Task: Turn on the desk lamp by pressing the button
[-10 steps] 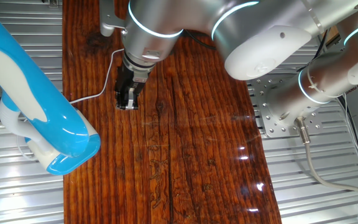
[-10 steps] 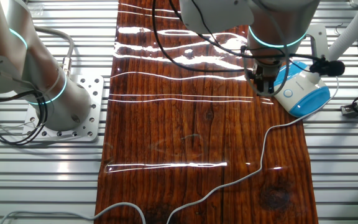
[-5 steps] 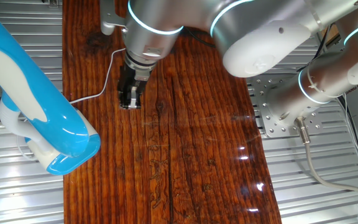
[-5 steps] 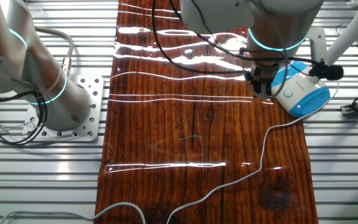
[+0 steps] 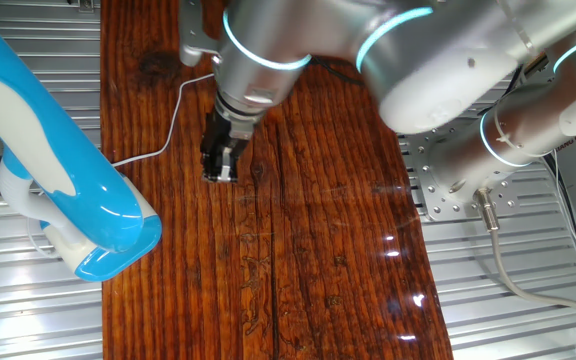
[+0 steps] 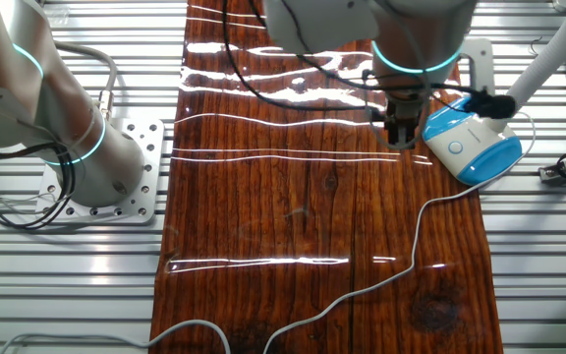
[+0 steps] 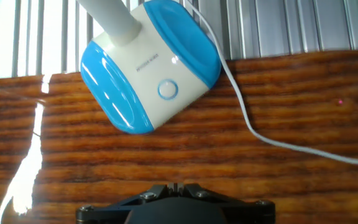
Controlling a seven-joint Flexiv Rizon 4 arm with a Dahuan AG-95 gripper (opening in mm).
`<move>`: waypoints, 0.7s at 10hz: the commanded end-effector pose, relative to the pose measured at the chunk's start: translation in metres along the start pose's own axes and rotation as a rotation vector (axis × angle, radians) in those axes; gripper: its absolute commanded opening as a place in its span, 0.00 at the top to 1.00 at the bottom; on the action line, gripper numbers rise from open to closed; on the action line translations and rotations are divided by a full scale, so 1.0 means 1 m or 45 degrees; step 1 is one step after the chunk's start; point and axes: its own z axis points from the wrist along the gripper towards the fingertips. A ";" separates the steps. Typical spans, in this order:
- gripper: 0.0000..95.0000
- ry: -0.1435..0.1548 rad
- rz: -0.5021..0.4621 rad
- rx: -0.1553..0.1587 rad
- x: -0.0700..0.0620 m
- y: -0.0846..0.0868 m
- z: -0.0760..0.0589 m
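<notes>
One desk lamp (image 7: 151,68), one cord (image 7: 247,118), one gripper (image 5: 220,165) over a wooden table (image 6: 293,226).

The single glossy plastic lamp sits at the table's edge: rounded white-and-sky-blue base with one round button (image 7: 166,89), long thick blue-and-white body. One thin white cord snakes across the dark, grained, shiny planks. The black gripper hangs above bare wood just beside the base, holding nothing; whether its fingers are parted I cannot tell.

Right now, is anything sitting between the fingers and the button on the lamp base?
Nothing visible. In the hand view only bare wooden table lies between the gripper and the button; the cord runs off to one side.
</notes>
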 end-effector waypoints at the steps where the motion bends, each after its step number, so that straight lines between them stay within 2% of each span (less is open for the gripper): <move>1: 1.00 0.012 -0.015 -0.018 -0.010 -0.001 0.000; 2: 1.00 0.021 -0.014 -0.018 -0.019 -0.002 0.000; 3: 1.00 0.033 0.001 -0.020 -0.023 -0.001 -0.002; 7: 1.00 0.030 -0.036 -0.016 -0.026 0.000 -0.003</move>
